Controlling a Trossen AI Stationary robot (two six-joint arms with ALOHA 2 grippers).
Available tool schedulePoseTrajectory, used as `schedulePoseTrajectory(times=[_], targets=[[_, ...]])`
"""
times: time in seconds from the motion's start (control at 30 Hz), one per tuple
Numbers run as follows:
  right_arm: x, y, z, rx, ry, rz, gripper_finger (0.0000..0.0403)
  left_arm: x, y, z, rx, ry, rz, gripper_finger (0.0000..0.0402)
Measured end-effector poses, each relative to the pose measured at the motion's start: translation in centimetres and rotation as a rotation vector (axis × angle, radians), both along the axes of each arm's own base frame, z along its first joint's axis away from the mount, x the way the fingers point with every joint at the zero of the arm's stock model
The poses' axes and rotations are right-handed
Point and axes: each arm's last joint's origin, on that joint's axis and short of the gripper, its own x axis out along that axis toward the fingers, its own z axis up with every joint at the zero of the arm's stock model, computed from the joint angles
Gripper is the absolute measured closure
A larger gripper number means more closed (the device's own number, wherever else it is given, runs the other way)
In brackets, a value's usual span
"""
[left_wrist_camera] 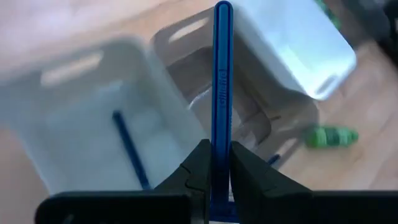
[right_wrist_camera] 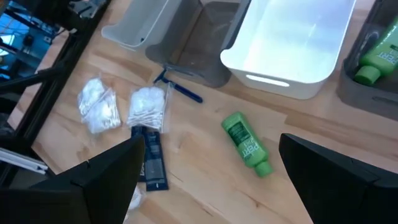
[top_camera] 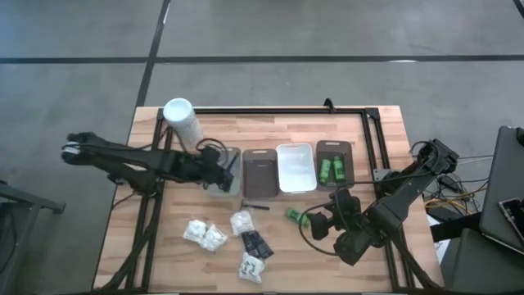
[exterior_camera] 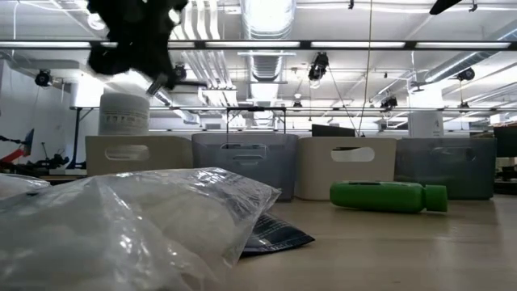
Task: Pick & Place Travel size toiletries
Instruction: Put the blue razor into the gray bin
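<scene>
Dark left gripper: pinched on a thin dark blue plastic razor, held above the pale grey rectangular tray.
Second blue razor: lying inside that grey tray.
Right gripper: fingers spread wide, holding nothing, well to the right of the grey tray.
Bright green bottle: on its side on the wooden table, just ahead of the right gripper.
White crinkly packets: on the table, nearer the front edge than the grey tray.
</scene>
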Motion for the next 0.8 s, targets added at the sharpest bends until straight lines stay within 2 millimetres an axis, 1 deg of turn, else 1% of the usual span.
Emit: schedulePoseTrajectory(times=[0.1, 0.2, 0.33, 0.4, 0.47, 0.57, 0.8], targets=[[0.1, -0.1, 0.0, -0.003, -0.001, -0.003, 0.0035, -1.8, 0.8, -2.5, -0.133, -0.086, 0.098, 0.0361], [0.1, -0.1, 0.0, -0.006, 0.001, -0.001, 0.0035, -2.8, 1.3, -4.7, -0.217, -0.156, 0.189, 0.0358], [0.1, -0.1, 0.0, -0.007, 0.002, 0.000, 0.0035, -3.8, 1.8, -7.3, -0.266, -0.160, 0.284, 0.0356], [0.1, -0.1, 0.0, -0.007, 0.001, 0.000, 0.0035, -4.1, 1.9, -8.2, -0.271, -0.159, 0.301, 0.0356], [0.1, -0.1, 0.0, -0.007, 0.001, 0.000, 0.0035, -4.0, 1.9, -8.6, -0.275, -0.176, 0.301, 0.0353], [0.1, -0.1, 0.0, -0.006, 0.001, 0.000, 0.0035, -4.1, 2.0, -8.8, -0.265, -0.173, 0.306, 0.0337], [0.1, -0.1, -0.1, -0.006, 0.002, 0.000, 0.0035, -4.0, 2.1, -8.5, -0.229, -0.195, 0.318, 0.0267]])
